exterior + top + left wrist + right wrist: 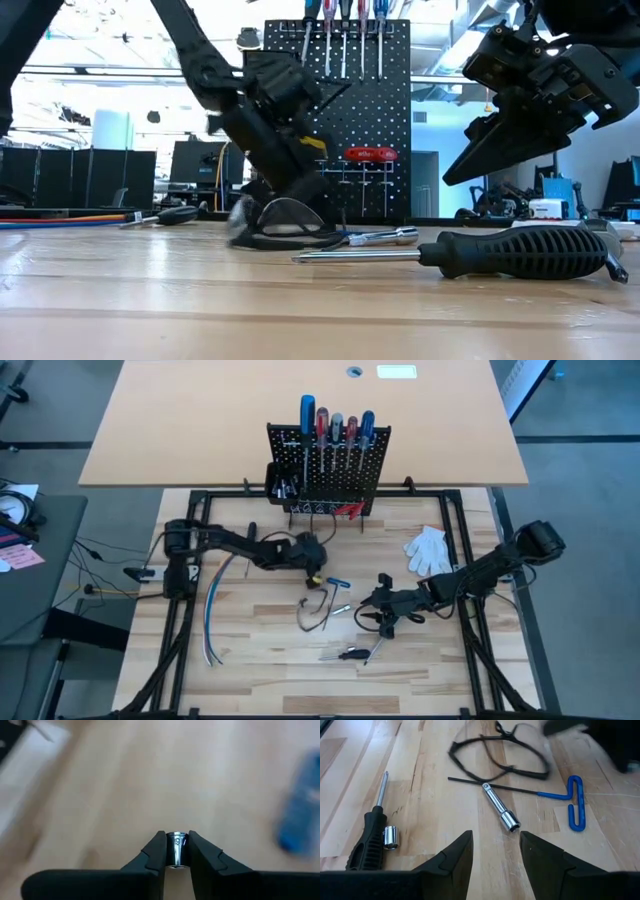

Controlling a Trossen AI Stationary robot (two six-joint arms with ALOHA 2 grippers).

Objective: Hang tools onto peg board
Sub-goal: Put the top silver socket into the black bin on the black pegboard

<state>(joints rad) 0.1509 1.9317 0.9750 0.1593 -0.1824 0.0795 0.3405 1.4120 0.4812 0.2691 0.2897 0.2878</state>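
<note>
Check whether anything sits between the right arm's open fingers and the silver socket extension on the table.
Nothing visible does. In the right wrist view, bare wood lies between the right gripper and the silver socket extension; the black-handled driver lies off to one side.

peg board (pixel 345 470) black, perforated | glove (pixel 428 550) white | T-handle key (pixel 575 802) blue | screwdriver (pixel 367 842) black

Bare wood near the table (pixel 260 680) front; safety glasses (pixel 497 750), blue hex key (pixel 575 802) and socket bar (pixel 501 812) crowding the middle.
</note>
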